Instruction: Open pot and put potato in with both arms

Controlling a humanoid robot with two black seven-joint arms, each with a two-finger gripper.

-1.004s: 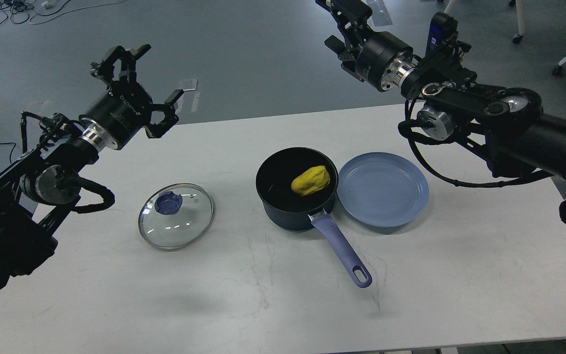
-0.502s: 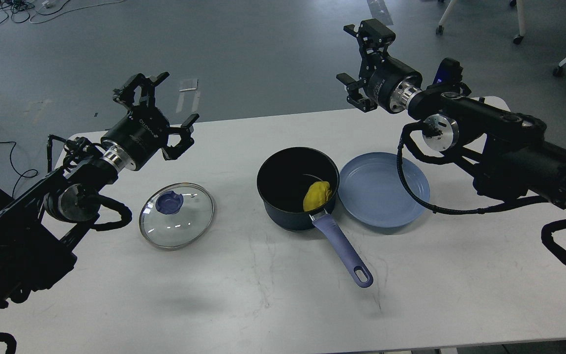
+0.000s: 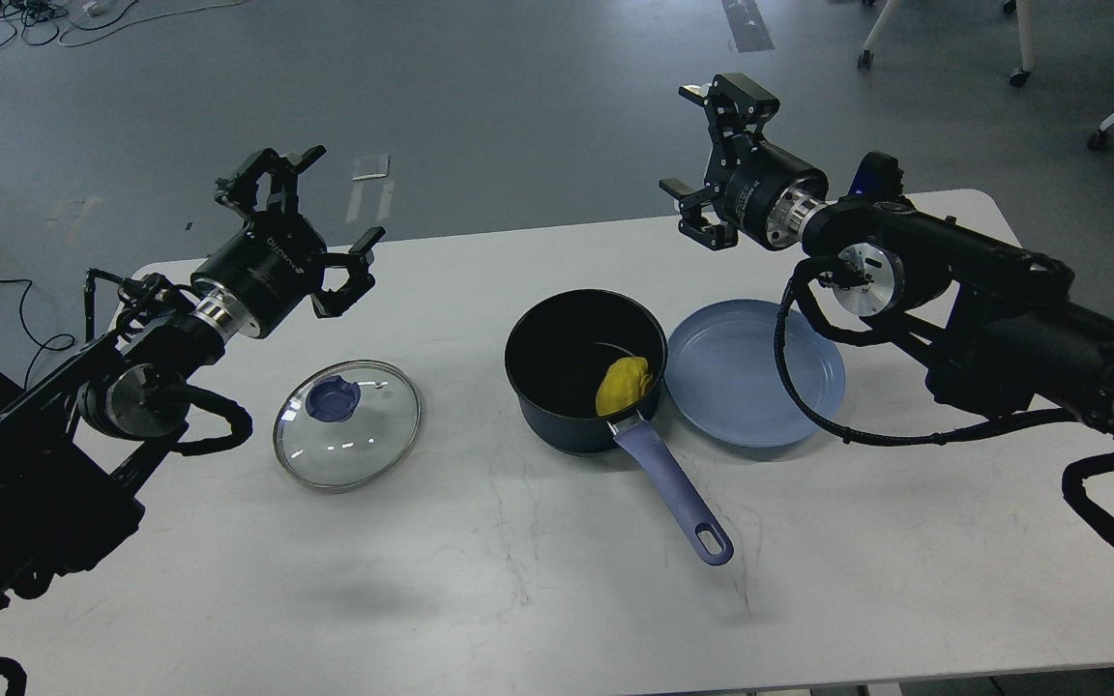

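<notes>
The pot (image 3: pixel 584 372) stands uncovered near the middle of the white counter (image 3: pixel 538 580), a little toward its far edge. Its long lavender handle (image 3: pixel 673 493) runs from the near wall toward the counter's near right corner. The potato (image 3: pixel 623 384) lies inside the pot, low against the near-right part of the black interior, just above where the handle joins.

The glass lid (image 3: pixel 347 425) rests flat on the counter to the left of the pot, well apart from it, with its blue knob (image 3: pixel 332 398) standing on top of the glass. A light-blue plate (image 3: pixel 755 372) sits on the counter just to the right of the pot, its rim touching or almost touching the pot's wall; which of the two cannot be told.

The left gripper (image 3: pixel 310 208) hangs in the air above the far left corner of the counter, beyond the lid, and its fingers (image 3: pixel 361 266) are spread apart around nothing. The right gripper (image 3: pixel 707 150) is raised over the far edge of the counter, beyond the pot and plate, and its fingers (image 3: pixel 736 92) are likewise spread apart and hold nothing. Both arms reach in from the counter's side edges, each with looped black cable hanging under the wrist.
</notes>
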